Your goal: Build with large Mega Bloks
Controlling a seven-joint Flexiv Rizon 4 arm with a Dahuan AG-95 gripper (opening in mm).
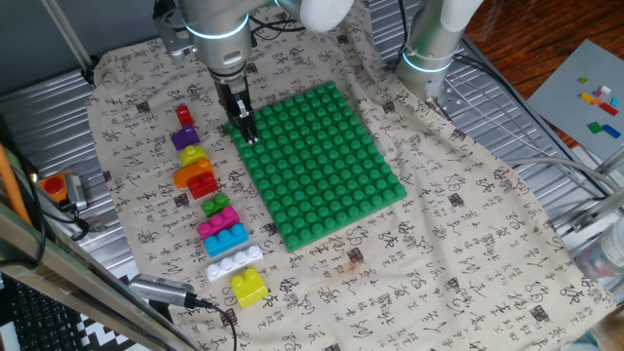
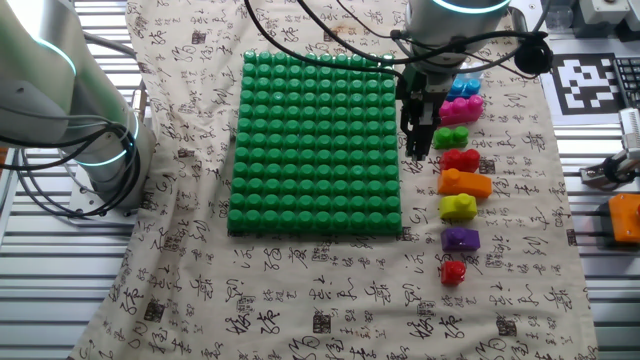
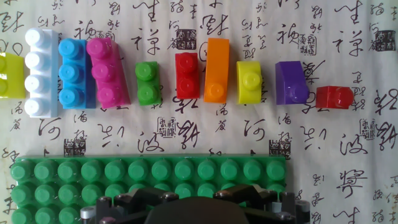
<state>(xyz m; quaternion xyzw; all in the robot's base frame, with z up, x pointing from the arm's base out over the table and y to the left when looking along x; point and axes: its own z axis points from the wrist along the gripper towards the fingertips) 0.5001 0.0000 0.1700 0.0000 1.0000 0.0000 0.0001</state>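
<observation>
While nothing had yet been stacked, the row of chunky studded plastic Mega Bloks was seen at nine o'clock of the green studded plastic baseplate in one fixed view. In the other fixed view, the two-finger gripper hung over the baseplate's edge, seemingly empty; its opening could not be told. In the hand view, a square, centred descent over one brick was judged best.

A row of Mega Bloks lies on the calligraphy-print cloth: yellow, white, blue, pink, green, red, orange, yellow-green, purple, small red. Below, the green studded baseplate spans the frame's lower edge.
</observation>
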